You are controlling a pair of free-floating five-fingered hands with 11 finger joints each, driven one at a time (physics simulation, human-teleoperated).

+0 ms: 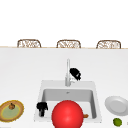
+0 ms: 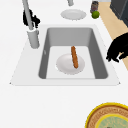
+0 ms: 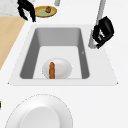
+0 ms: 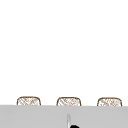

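The right hand (image 1: 75, 73) sits just beside the faucet (image 1: 67, 72) at the sink's (image 1: 40, 91) back rim, fingers curled, seemingly around its lever, though contact is unclear; the left hand (image 1: 41, 107) hangs curled and empty over the front-left rim; no water is seen running.

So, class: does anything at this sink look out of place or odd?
Yes. A large red ball shows at the sink's front edge in the front view. In the basin, a sausage-like stick lies across a white plate. The right hand hovers beside the faucet.
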